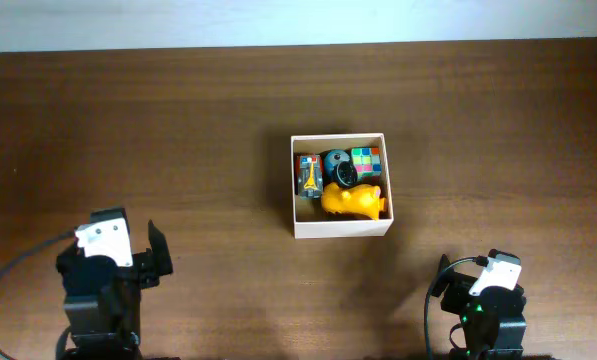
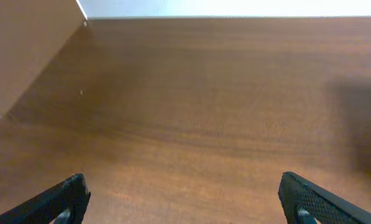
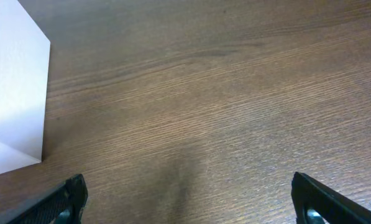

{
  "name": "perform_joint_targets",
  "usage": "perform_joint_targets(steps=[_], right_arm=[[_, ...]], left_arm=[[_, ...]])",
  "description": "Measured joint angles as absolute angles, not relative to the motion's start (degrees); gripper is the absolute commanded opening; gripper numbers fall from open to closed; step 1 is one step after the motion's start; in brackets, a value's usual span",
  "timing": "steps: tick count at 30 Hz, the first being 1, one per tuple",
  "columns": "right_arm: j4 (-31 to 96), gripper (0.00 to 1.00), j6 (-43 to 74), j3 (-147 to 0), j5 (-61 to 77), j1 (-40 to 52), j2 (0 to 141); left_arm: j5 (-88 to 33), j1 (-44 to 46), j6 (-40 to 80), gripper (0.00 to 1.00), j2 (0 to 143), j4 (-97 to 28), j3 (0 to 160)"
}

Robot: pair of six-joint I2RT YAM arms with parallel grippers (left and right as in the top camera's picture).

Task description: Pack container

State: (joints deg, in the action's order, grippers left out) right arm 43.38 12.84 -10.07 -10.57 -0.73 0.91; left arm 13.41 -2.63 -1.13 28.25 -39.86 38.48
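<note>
Overhead shows the container (image 1: 340, 228) on the table (image 1: 178, 120), right of centre, small toys (image 1: 353, 200) inside. Left gripper (image 2: 182, 186) and right gripper (image 3: 188, 185) both stand spread wide, empty, clear of it.

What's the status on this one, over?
Left pincer open, empty. Right pincer open, empty. Box upright, holding a yellow toy and other small things. Nothing in the way.
</note>
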Motion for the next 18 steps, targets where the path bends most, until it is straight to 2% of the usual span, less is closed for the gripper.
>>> perform_joint_targets(steps=[18], right_arm=[[43.4,0.99,12.8,-10.1,-10.6,-0.7,0.9]], left_arm=[[8.7,-2.7,-1.1,0.99,17.8,-39.5,27.3]])
